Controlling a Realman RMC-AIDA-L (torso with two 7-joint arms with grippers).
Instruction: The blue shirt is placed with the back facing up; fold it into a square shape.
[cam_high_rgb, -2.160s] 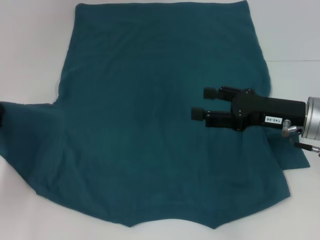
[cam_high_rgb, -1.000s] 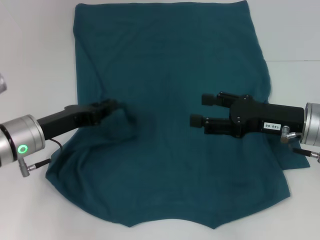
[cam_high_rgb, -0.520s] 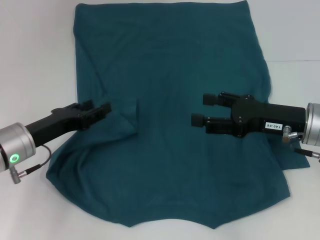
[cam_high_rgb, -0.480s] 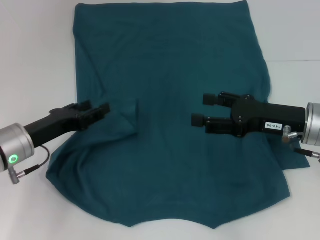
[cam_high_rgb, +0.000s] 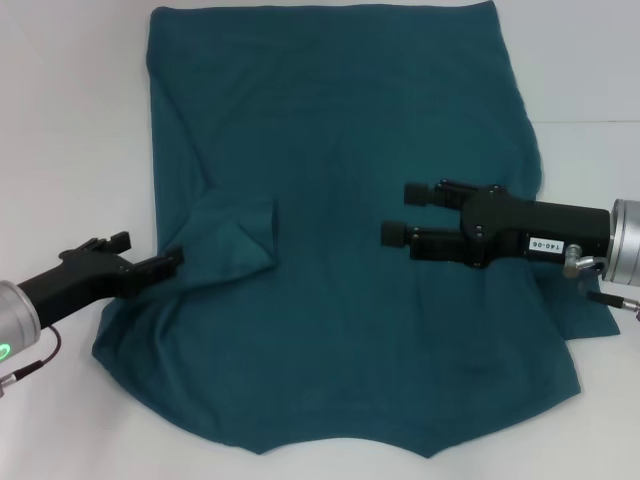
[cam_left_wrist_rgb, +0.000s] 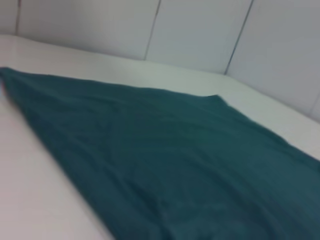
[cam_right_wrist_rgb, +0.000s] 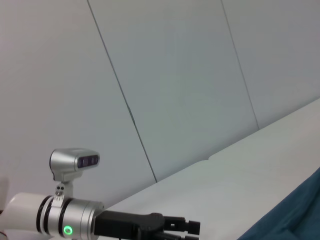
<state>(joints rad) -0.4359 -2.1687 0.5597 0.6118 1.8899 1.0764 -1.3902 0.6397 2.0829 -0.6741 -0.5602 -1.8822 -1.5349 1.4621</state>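
Your shirt (cam_high_rgb: 340, 250) lies flat across the table (cam_high_rgb: 60, 120), both the left gripper (cam_high_rgb: 150, 262) and right gripper (cam_high_rgb: 398, 212) spread and empty, so the loosely folded sleeve may spring open

A large, plain dark teal-blue knit shirt (cam_high_rgb: 350, 250) with no print fills the centre of the head view on a white tabletop (cam_high_rgb: 60, 120). Matte black grippers enter at lower left (cam_high_rgb: 150, 262) and middle right (cam_high_rgb: 400, 213), on silver metal wrists; pale grey panelled walls (cam_right_wrist_rgb: 175, 75) stand behind.
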